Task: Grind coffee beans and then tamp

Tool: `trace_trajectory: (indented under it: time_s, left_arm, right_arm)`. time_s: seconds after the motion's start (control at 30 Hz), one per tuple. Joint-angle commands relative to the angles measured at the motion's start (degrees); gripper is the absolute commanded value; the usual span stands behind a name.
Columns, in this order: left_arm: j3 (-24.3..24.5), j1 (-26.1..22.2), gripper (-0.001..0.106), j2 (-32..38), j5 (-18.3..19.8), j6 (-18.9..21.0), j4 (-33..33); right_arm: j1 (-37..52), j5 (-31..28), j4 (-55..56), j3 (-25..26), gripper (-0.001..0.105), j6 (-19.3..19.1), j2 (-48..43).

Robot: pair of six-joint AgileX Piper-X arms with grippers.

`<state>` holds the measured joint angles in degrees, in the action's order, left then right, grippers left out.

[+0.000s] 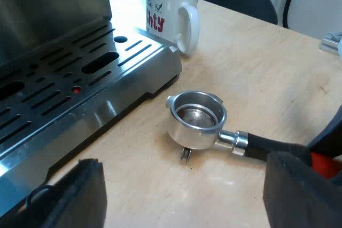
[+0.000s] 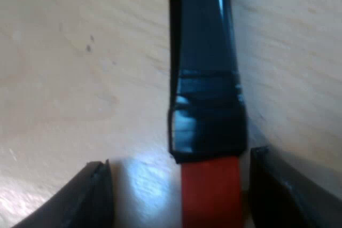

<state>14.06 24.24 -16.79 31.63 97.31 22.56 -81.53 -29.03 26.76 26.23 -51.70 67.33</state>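
Down on the tabletop [image 1: 256,68] by machine [image 1: 64,78] and mug [image 1: 171,9]: got the holder [image 1: 197,124] lying loose, right claw [image 2: 181,185] wide around its red end [image 2: 211,193], left claw [image 1: 184,196] wide too, empty.

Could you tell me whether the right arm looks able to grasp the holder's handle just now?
Probably yes: the right tool is open, a finger on either side of the handle's red end, nothing between.

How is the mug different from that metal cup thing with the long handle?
The mug is white with printed lettering; the metal holder is bare shiny metal. The mug has a looped handle, the metal holder a straight dark one ending in red. Both sit open side up on the wooden table.
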Motion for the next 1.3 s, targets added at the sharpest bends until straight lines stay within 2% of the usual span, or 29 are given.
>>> trace_trajectory:
  time_s: [0.03,0.37,0.7,0.9,0.97,1.3]
  left_arm:
    - [0.22,0.25,0.064,0.33,0.78,0.41,-0.23]
    - [0.22,0.25,0.064,0.33,0.78,0.41,-0.23]
    - [0.22,0.25,0.064,0.33,0.78,0.41,-0.23]
    - [0.22,0.25,0.064,0.33,0.78,0.41,-0.23]
    - [0.22,0.25,0.064,0.33,0.78,0.41,-0.23]
    - [0.22,0.25,0.064,0.33,0.78,0.41,-0.23]
  right_arm:
    - [-0.15,3.64,8.20,1.18,0.058,0.62,0.51]
    - [-0.15,3.77,24.71,11.84,0.058,0.22,0.51]
    - [-0.15,2.97,32.47,21.32,0.058,-0.91,0.20]
    - [-0.15,0.66,32.76,26.39,0.058,-4.94,0.22]
    - [-0.15,-1.71,32.76,28.81,0.058,-7.19,0.22]
    - [-0.15,-12.21,32.18,36.63,0.058,-12.59,0.22]
